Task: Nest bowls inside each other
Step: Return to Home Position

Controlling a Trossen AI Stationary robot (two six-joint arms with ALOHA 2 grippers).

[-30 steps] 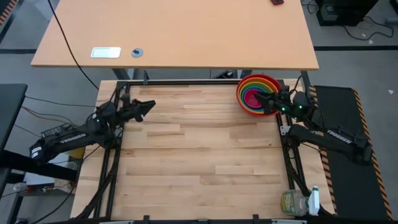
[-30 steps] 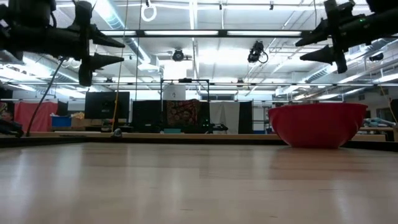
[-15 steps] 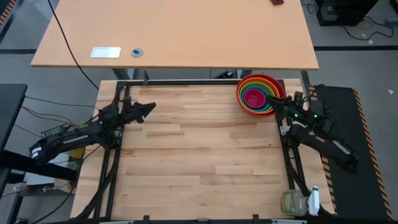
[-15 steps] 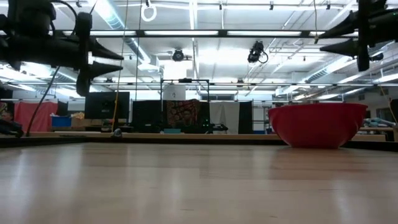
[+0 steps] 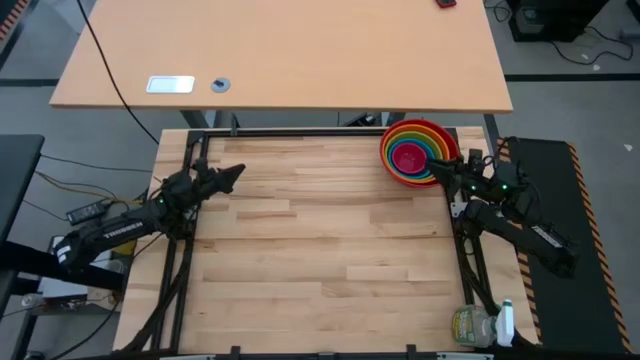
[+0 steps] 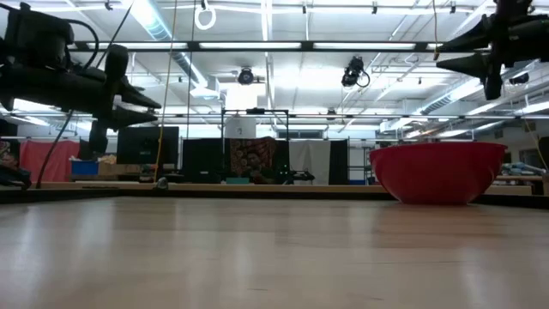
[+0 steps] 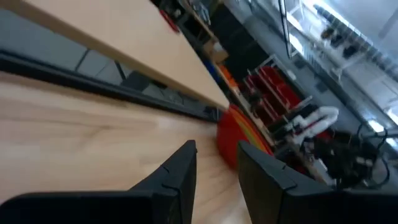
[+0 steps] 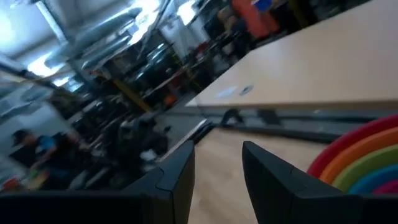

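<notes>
The bowls (image 5: pixel 414 151) stand nested in one stack at the table's far right corner: red outermost, then orange, yellow-green and blue, with magenta-pink innermost. The red bowl's base (image 6: pixel 437 196) rests on the table. My right gripper (image 5: pixel 442 165) hovers open over the stack's near right rim, level, nothing between its fingers (image 8: pixel 177 171). My left gripper (image 5: pixel 240 171) hovers open over the table's far left, pointing level toward the stack (image 7: pixel 233 134), nothing in it.
Bare wood tabletop (image 5: pixel 320 240) stretches between the two arms. A black frame rail (image 5: pixel 300 132) runs along the far edge. A bottle (image 5: pixel 478 325) lies off the near right corner. A second table (image 5: pixel 280 50) stands beyond the far edge.
My left gripper has sunk lower, and the gap between its fingers has narrowed. My right gripper has drawn back over the stack's rim toward the table's right edge. The bowls have stayed put.
</notes>
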